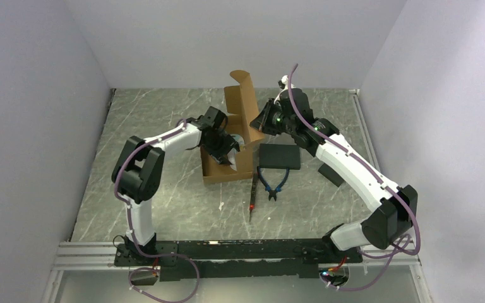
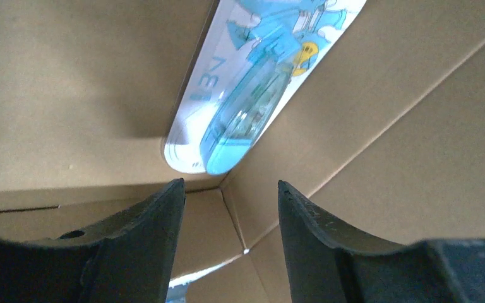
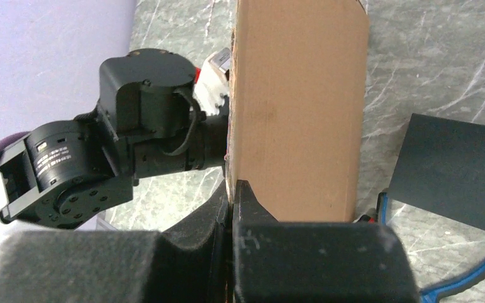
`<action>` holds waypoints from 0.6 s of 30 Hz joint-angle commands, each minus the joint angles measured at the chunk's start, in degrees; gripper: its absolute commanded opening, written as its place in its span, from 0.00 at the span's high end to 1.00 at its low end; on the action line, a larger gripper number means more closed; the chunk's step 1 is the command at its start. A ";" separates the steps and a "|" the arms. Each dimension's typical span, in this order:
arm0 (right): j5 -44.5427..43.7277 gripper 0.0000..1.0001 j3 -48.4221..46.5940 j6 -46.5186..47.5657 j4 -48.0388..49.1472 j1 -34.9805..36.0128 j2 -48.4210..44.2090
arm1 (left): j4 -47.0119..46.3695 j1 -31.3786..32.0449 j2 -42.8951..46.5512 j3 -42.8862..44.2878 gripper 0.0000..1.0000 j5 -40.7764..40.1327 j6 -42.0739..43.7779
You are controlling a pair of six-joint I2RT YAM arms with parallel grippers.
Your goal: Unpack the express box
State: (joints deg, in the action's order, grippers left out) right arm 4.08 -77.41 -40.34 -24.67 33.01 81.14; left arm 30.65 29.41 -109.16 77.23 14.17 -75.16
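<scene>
The brown cardboard express box (image 1: 226, 172) sits mid-table with its lid (image 1: 241, 95) standing upright. My left gripper (image 1: 230, 151) reaches down into the box. In the left wrist view this gripper (image 2: 230, 184) is open with nothing between its fingers, near an inner corner of the box (image 2: 69, 76). A white card carrying a clear blue blister item (image 2: 252, 95) lies just beyond the fingertips. My right gripper (image 1: 263, 123) is shut on the edge of a cardboard flap (image 3: 297, 113) at the box's right side, and its jaws (image 3: 233, 188) pinch that thin wall.
A flat black pad (image 1: 279, 156) lies right of the box, and a second one (image 1: 331, 173) lies partly under the right arm. Blue-handled pliers (image 1: 273, 183) and a thin red-tipped tool (image 1: 253, 196) rest in front. Grey walls enclose three sides.
</scene>
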 commanded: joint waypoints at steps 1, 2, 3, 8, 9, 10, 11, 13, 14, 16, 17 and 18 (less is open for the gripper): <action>2.25 1.00 2.00 1.01 1.19 -1.42 -3.09 | 8.20 2.11 -3.23 6.94 0.40 -9.50 0.63; 2.17 1.00 2.14 1.15 1.13 -1.52 -3.28 | 9.64 2.55 -4.11 7.87 0.40 -10.67 0.23; 2.09 1.00 2.24 1.39 0.99 -1.67 -3.45 | 10.82 2.96 -5.24 8.86 0.41 -11.55 -0.01; 2.24 1.00 3.09 1.53 1.19 -2.33 -4.47 | 18.90 4.96 -10.76 15.51 0.49 -15.52 -1.28; 2.32 1.00 3.21 1.49 1.26 -2.49 -4.51 | 20.83 5.40 -11.93 17.06 0.49 -16.77 -1.42; 2.48 1.00 3.35 1.49 1.35 -2.55 -4.64 | 21.75 5.79 -13.03 18.09 0.49 -17.41 -1.28; 2.65 1.00 3.44 1.49 1.45 -2.69 -4.72 | 22.14 6.09 -13.96 18.82 0.48 -17.75 -1.23; 2.77 1.00 3.49 1.48 1.42 -2.77 -4.84 | 22.45 6.42 -15.32 19.25 0.47 -18.13 -1.46; 2.84 1.00 3.49 1.55 1.38 -2.85 -4.89 | 22.55 6.52 -15.86 19.27 0.47 -18.32 -1.48; 2.78 1.00 3.77 1.58 1.37 -2.93 -5.17 | 22.83 6.54 -16.55 19.38 0.45 -18.67 -1.28; 2.78 1.00 3.94 1.64 1.45 -3.00 -5.32 | 22.58 6.52 -16.74 19.58 0.44 -18.45 -0.66; 2.78 1.00 4.13 1.66 1.54 -3.04 -5.40 | 21.76 6.58 -16.55 19.51 0.44 -17.87 0.20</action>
State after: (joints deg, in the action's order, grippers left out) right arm 5.89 -74.17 -40.07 -23.86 30.09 78.11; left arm 48.03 35.83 -123.28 96.49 -0.27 -75.88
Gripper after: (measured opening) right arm 0.043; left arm 0.553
